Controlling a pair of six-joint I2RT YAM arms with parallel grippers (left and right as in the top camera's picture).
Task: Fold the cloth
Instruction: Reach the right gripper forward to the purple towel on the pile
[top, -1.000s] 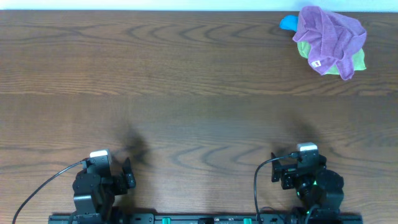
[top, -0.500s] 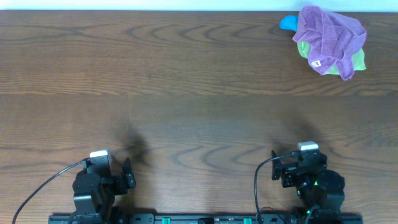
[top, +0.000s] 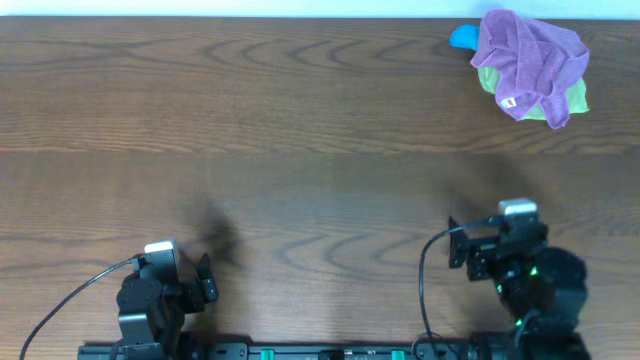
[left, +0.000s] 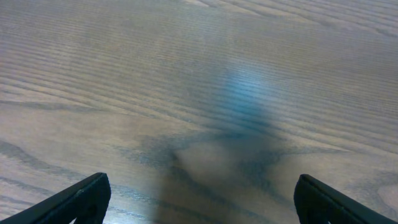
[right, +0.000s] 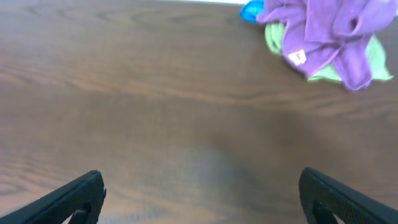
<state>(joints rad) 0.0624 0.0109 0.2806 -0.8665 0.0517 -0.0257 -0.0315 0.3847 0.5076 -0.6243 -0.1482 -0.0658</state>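
Cloth (top: 530, 55) bunched at far corner; left arm (top: 158, 295), right arm (top: 520, 270) crouched low, jaws spread.

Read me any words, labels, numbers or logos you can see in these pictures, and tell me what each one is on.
No text can be read anywhere.
White tag on the purple cloth: any print is too small and blurred to read in both the overhead and right wrist views.
Table: bare wood grain, no writing.
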